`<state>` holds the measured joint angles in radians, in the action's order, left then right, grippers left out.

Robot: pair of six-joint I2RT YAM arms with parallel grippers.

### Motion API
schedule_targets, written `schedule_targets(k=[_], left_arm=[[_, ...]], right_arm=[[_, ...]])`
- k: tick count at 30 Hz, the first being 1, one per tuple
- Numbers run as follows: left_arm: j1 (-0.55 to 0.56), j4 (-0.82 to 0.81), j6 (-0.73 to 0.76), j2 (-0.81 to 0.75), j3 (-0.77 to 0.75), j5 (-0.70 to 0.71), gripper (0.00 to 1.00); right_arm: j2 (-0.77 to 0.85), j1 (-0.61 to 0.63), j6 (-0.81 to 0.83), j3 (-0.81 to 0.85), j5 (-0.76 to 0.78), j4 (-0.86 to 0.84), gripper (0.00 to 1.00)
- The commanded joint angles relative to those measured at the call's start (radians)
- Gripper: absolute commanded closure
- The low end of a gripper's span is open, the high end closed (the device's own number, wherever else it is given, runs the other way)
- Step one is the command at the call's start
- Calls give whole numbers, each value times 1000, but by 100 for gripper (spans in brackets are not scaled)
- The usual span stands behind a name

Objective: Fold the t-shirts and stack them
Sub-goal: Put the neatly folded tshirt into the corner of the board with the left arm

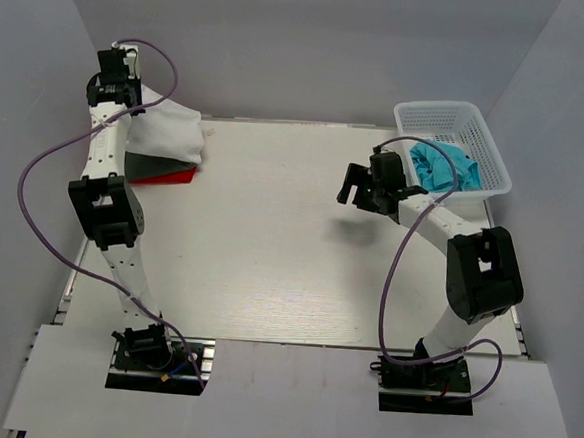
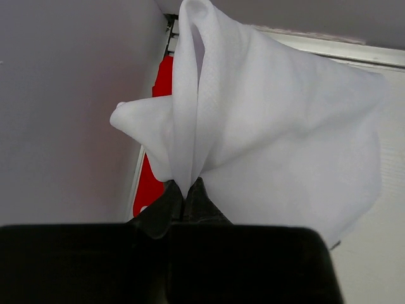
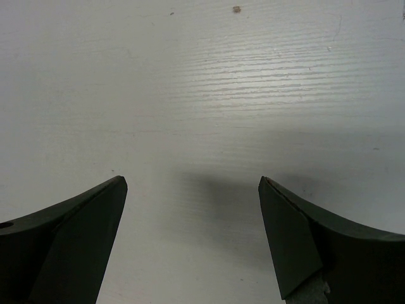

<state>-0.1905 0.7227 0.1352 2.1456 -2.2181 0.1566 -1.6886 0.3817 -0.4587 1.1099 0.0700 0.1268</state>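
Note:
My left gripper [image 1: 131, 110] is at the far left of the table, shut on a fold of the white t-shirt [image 1: 168, 135]. In the left wrist view the white t-shirt [image 2: 272, 120] hangs pinched in my left gripper [image 2: 185, 190]. It drapes over a stack where the dark grey t-shirt [image 1: 156, 162] lies on the red t-shirt [image 1: 170, 176]; the red one also shows in the left wrist view [image 2: 152, 183]. The teal t-shirt [image 1: 444, 167] lies crumpled in the basket. My right gripper [image 1: 352, 186] is open and empty above bare table; the right wrist view shows it [image 3: 193, 183] holding nothing.
A white plastic mesh basket [image 1: 483, 132] stands at the far right of the table [image 1: 270, 248]. Grey walls close in on the left, back and right. A purple cable loops beside each arm.

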Motion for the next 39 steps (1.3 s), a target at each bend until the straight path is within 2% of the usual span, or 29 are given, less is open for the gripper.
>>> schedule_targets(k=[1,6,7,8,9,10,11,12,17,23,26,29,36,37,38,39], left_arm=[[-33,-77,59,46,8,-23,100],[-55,-98,75,134,-20,20,100],[-55,-117,75,169,-31,65,93],[-55,-108,55,195,-61,113,81],[-55,-65,46,221,-96,151,62],[-55,-65,32,237,-136,164,48],[-55,-65,14,237,-137,176,18],[-55,-77,-11,237,-121,187,1],[-46,-68,-86,218,-140,219,0],[-26,-117,-172,24,37,57,0],[-7,-146,-223,-45,153,-124,0],[31,-209,-258,-102,237,-208,0],[111,-175,-322,-105,242,-304,0],[121,-166,-335,-125,261,-304,0],[149,-180,-350,-157,347,-314,0],[170,-210,-368,-253,412,-315,0]], right_arm=[[-25,5,0,57,-27,10,10],[-59,6,0,100,-22,30,10],[-63,3,2,106,-30,31,10],[-74,3,2,110,-39,31,10],[-77,3,0,114,-45,34,10],[-85,3,2,122,-58,39,10],[-89,5,-1,122,-59,43,10],[-91,5,-1,119,-59,46,10],[-45,5,8,79,-59,15,10],[49,6,25,-2,-116,-55,10],[101,6,34,-62,-142,-113,10],[138,0,40,-111,-127,-113,10],[239,2,60,-201,-90,-102,10],[257,0,69,-218,-87,-111,10],[306,2,68,-266,-87,-195,10],[357,2,69,-322,-85,-225,10]])
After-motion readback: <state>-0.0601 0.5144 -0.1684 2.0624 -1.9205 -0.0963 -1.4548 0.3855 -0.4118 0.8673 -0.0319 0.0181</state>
